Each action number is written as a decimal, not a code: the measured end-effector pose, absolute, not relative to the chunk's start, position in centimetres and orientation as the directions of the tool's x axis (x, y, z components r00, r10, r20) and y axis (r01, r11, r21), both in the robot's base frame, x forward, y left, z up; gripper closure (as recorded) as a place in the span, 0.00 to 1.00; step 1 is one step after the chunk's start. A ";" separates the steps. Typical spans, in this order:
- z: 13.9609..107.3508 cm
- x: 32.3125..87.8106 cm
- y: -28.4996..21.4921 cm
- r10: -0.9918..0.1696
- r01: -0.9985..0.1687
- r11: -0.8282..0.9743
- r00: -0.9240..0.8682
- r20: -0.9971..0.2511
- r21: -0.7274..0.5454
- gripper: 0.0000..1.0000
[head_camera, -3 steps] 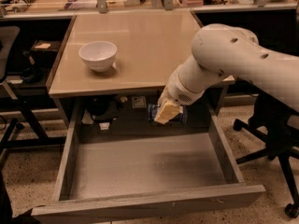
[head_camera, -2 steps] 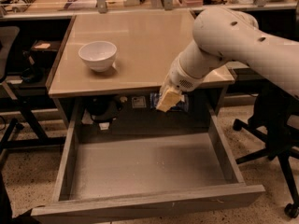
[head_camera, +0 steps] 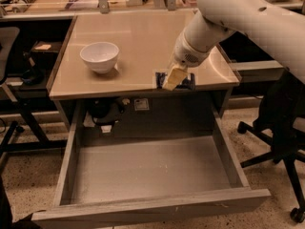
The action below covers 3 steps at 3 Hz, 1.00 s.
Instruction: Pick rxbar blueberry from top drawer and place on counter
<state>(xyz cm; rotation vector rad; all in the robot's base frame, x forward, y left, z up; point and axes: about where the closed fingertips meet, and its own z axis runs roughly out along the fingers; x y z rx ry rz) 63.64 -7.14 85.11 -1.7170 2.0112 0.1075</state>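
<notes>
My gripper is shut on the rxbar blueberry, whose dark blue ends stick out on both sides of the tan fingers. It holds the bar at the counter's front edge, right of the middle, level with or just above the tabletop. I cannot tell if the bar touches the surface. The top drawer is pulled fully open below, and its grey floor is bare. My white arm reaches in from the upper right.
A white bowl stands on the counter's left part. A cluttered bench with metal uprights runs behind. A black office chair stands at the right. Cables and dark gear hang under the tabletop.
My gripper has risen with the bar from over the back part of the open drawer, in front of the counter's edge, up to tabletop level at the front edge.
</notes>
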 end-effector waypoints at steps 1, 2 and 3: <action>86.4 66.0 -6.9 -0.914 -0.947 0.190 -0.074 -0.399 -0.260 1.00; 86.6 68.3 -5.9 -0.918 -0.953 0.166 -0.055 -0.393 -0.255 1.00; 86.4 70.5 -4.5 -0.919 -0.958 0.139 -0.031 -0.393 -0.249 1.00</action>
